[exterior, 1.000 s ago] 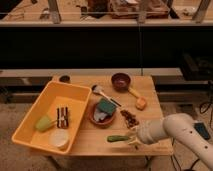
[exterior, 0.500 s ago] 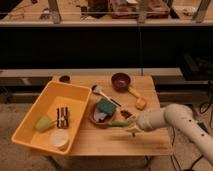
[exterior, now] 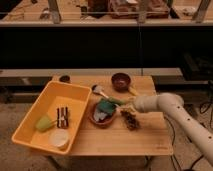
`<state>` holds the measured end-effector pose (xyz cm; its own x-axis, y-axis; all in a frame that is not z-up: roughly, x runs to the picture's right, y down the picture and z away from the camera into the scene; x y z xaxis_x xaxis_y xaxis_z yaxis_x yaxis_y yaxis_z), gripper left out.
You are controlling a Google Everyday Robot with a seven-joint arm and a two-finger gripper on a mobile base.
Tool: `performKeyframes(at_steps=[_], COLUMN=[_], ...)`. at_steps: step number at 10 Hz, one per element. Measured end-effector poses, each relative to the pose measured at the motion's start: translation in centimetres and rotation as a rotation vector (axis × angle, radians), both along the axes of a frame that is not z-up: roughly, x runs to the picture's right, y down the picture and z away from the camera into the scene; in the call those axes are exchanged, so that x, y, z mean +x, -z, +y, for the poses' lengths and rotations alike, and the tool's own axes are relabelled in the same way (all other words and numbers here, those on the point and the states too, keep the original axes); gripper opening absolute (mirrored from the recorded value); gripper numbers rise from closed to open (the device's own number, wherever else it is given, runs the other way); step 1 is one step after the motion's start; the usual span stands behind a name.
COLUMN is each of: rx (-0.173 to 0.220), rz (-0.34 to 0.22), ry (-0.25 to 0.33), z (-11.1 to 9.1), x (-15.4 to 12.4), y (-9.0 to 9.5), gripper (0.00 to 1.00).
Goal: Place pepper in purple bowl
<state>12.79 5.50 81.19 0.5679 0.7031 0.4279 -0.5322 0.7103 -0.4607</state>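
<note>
The carry step is in hand. The gripper (exterior: 126, 105) hangs low over the middle of the bench (exterior: 145, 142), fingers apparently clamped on the pepper (exterior: 116, 101), which pokes out left, just beside the terracotta bowl (exterior: 101, 120). Next, it needs to move toward the far edge, stop over the purple bowl (exterior: 120, 81) and release. Where the pepper is actually held is hard to make out, as is the dark brown object (exterior: 131, 119) 1 step nearer.

The cream-white gripper (exterior: 130, 106) sits toward the right edge of the tan wooden counter (exterior: 125, 145), by the dark-green pepper (exterior: 116, 101), a teal sponge (exterior: 105, 106), an orange-brown bowl (exterior: 95, 120), the maroon-purple bowl (exterior: 120, 81) and a yellow bin (exterior: 75, 95).
</note>
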Motion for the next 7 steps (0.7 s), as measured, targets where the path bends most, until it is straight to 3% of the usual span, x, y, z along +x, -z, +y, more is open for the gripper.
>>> performKeyframes(at_steps=[3,5,7], rx=[0.036,0.043,0.044], rz=[0.039,0.049,0.050], ry=[-0.062,-0.080,-0.082], z=[-8.5,-10.9,-11.1], x=[1.3,1.8,1.8], y=[-0.4,-0.3,-0.3], gripper=[0.00,0.00,0.00])
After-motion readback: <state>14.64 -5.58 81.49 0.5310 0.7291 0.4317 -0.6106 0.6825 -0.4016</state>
